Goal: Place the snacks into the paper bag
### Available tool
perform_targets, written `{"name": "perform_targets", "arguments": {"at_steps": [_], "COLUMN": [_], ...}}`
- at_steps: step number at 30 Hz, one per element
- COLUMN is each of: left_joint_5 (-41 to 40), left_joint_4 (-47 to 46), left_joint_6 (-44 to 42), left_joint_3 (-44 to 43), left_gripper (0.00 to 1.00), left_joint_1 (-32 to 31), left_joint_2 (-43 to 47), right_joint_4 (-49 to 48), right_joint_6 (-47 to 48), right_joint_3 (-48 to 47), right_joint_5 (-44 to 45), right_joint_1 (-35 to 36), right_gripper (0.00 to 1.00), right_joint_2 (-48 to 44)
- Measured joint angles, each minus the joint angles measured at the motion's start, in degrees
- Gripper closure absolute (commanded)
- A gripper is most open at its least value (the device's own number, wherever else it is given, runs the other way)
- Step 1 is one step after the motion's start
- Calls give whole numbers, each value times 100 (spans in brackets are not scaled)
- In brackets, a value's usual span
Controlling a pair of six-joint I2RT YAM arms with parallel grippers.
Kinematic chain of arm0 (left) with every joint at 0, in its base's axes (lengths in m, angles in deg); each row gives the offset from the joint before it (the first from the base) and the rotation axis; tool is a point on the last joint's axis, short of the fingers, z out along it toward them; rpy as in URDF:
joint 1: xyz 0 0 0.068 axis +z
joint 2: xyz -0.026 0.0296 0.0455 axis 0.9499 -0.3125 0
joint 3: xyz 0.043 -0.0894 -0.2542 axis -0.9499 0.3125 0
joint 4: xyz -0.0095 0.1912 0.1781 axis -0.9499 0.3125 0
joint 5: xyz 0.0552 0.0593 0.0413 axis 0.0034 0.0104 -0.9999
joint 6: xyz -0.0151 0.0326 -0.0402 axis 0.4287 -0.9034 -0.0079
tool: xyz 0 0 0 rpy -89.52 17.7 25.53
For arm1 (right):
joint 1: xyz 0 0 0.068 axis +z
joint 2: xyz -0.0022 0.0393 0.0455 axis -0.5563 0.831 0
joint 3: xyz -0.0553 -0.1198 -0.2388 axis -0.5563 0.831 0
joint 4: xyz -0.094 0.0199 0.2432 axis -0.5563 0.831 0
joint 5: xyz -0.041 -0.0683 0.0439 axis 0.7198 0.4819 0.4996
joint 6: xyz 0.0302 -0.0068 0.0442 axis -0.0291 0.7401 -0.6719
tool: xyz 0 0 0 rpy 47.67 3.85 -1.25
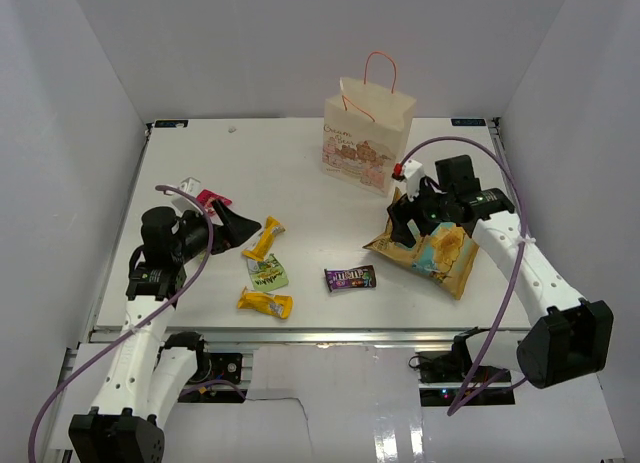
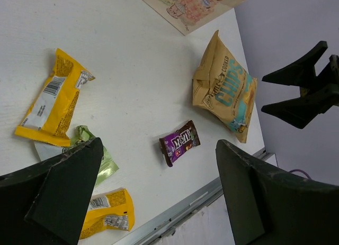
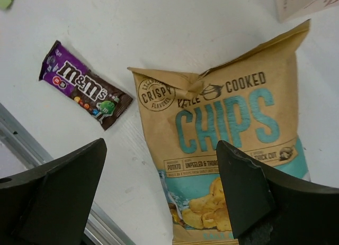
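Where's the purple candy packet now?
In the top view, the purple candy packet lies near the front of the table, between the green packet and the chip bag.

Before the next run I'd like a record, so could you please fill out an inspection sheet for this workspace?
Surface: white table, snacks lying loose on it.
Job's things: paper bag upright at the far edge; chips bag below the right gripper; purple candy packet, yellow bars and green packet mid-table; red-pink packet beside the left gripper.
Clutter: nothing seen.
Grippers: both open, holding nothing.
Cables: left purple cable and right purple cable loop along the arms.
Surroundings: white walls around the table.
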Motion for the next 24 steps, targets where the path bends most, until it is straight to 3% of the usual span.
{"name": "perform_targets", "arguments": {"at_steps": [6, 14, 24], "left_joint_5": [46, 39, -111], "left_joint_4": [59, 293, 787], "left_joint_6": [87, 323, 468], "left_joint_3": [136, 319, 319], "left_gripper": [2, 2, 2], "left_joint_1": [-7, -28, -39], "left_joint_2": [96, 374, 809], "right_joint_4": [13, -920, -1878], "right_joint_6": [-533, -2417, -3281], "right_joint_3": [4, -26, -46], "right_joint_5": [577, 3936, 6343], "right_joint_1": [564, 1613, 1902], "right_gripper": [10, 10, 8], "right_joint_2": [170, 997, 2667]}}
